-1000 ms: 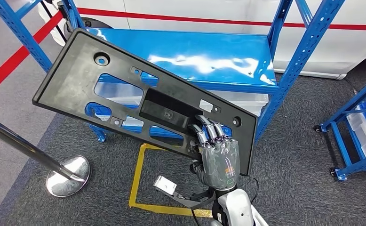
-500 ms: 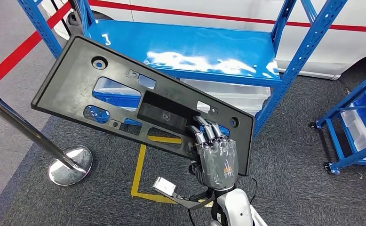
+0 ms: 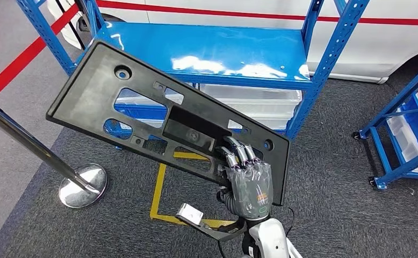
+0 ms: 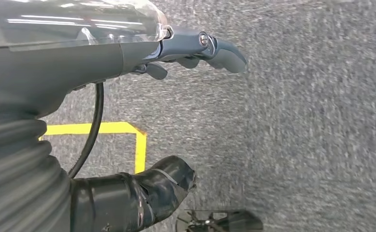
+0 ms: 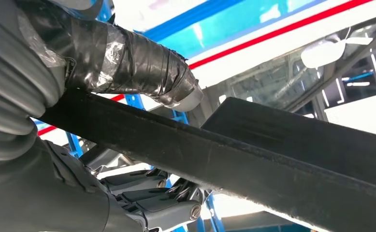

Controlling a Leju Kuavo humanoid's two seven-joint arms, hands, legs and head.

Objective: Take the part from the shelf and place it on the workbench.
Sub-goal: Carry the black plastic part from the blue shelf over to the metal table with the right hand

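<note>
I've got the black plastic mounting panel (image 3: 158, 121) off the shelf and up in the air in front of the robot, tilted so its far end rises toward the left and its near end drops toward the right hand (image 3: 248, 180), which grips it by the lower edge close to the right end, fingers hooked through one of the cutouts and thumb (image 5: 133, 63) pressed on the opposite face in the right wrist view. The left hand (image 4: 195, 50) hangs low over the grey carpet (image 3: 336, 177) with its fingers loosely extended and nothing in it. Behind the panel stands the blue shelf rack (image 3: 212, 48), its top deck bare and glossy, with clear plastic bins (image 3: 260, 105) on the level below; a yellow floor marking (image 3: 161, 196) lies under the panel, a chrome barrier post (image 3: 45, 156) is off to the left and a second blue rack (image 3: 405, 134) to the right. I judge the pick finished and the carry under way: the workbench is nowhere I can see, so my next move calls for turning the robot away from the rack while keeping that long, one-handed overhang clear of the uprights and the post, since the grip sits well off the panel's middle and it could swing or slip
</note>
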